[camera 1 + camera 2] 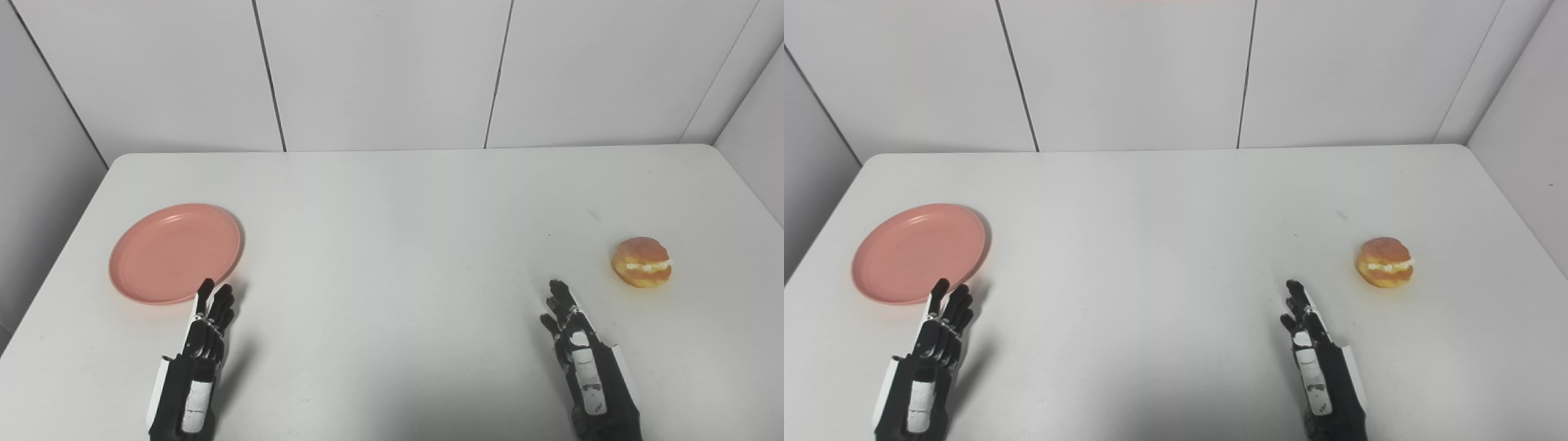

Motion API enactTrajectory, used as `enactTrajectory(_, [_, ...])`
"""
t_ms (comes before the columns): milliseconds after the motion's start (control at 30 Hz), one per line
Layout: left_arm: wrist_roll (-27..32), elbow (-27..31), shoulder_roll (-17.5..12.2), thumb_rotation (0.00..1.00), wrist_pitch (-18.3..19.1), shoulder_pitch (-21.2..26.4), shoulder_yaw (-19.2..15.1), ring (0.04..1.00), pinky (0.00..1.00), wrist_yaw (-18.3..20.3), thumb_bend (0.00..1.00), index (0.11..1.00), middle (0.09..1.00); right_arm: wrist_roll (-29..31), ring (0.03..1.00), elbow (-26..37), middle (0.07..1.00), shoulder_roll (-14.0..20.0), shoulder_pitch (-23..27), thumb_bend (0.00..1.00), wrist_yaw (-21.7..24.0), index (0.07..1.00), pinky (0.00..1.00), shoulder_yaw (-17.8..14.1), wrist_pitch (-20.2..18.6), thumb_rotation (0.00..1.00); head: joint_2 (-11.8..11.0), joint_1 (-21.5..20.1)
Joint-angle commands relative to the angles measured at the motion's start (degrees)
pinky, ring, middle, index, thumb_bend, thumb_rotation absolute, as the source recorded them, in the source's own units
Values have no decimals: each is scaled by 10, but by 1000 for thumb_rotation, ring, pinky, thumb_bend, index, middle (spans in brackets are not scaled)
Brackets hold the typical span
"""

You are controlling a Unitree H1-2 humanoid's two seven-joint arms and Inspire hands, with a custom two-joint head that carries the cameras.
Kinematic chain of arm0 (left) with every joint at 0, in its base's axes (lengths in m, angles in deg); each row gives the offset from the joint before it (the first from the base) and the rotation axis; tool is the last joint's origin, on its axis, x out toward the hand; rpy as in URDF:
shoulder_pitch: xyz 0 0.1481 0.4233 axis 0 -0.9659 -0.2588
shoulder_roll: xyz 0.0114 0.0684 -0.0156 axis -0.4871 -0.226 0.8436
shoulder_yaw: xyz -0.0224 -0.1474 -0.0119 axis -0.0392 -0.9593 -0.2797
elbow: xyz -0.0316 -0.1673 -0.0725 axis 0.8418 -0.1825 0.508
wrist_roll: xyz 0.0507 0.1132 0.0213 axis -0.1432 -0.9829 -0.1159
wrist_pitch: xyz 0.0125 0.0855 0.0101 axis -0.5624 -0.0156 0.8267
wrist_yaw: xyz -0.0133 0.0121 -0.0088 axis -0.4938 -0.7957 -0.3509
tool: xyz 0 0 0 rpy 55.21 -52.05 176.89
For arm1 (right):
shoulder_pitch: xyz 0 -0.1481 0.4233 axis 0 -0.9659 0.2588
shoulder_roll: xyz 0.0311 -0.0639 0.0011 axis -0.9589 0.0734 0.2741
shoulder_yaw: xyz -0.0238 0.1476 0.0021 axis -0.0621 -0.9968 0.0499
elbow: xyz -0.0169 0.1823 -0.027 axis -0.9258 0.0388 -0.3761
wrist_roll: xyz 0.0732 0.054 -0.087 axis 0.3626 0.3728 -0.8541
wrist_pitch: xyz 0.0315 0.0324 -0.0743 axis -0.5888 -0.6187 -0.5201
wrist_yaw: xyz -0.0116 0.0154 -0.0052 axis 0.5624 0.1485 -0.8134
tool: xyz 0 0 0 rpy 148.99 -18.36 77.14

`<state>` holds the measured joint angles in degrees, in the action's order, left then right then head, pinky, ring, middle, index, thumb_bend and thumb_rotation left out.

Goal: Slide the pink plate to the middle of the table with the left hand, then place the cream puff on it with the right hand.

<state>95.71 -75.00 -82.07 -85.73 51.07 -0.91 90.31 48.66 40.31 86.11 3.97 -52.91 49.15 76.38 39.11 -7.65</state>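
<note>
**Two hands, one plate, one cream puff on a white table**

The left hand (202, 343) enters from the lower left edge with its fingers stretched forward and slightly spread, holding nothing. Its fingertips (207, 286) reach the near rim of the pink plate (174, 252); whether they touch the rim or stop just short of it cannot be told from either view. A dark shadow lies on the table surface directly to the right of this hand.

The right hand (1314, 349) enters from the lower right edge, likewise extended, fingers slightly apart and empty. It lies near the cream puff (1385, 262), which sits ahead of it and to its right, clearly apart from the fingertips.

Count of objects: one pink plate, one cream puff, two hands. The plate is round, shallow and bare, lying flat on the left side of the table (398, 233), well away from the centre. The cream puff is a golden-brown bun split by a band of pale cream filling, resting on the right side of the table, well apart from the plate. The middle of the table between the two hands carries nothing.

The table is white with rounded far corners. Behind it stands a wall of pale panels (386, 67), divided by thin dark seams; angled panels close in the left and right sides.
</note>
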Motion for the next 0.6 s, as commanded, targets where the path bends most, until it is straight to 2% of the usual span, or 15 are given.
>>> enactTrajectory(0, [-3,-9,7,927,14,-6,19,990,1000,23,1000,1000,978,3,997,6,981,12,-22,884,-2,930,1000,0,18,936,-1,0])
enactTrajectory(567, [-6,-8,16,934,32,-5,20,994,1000,19,977,1000,986,14,986,2,979,18,-19,885,3,930,1000,-4,11,935,-6,16])
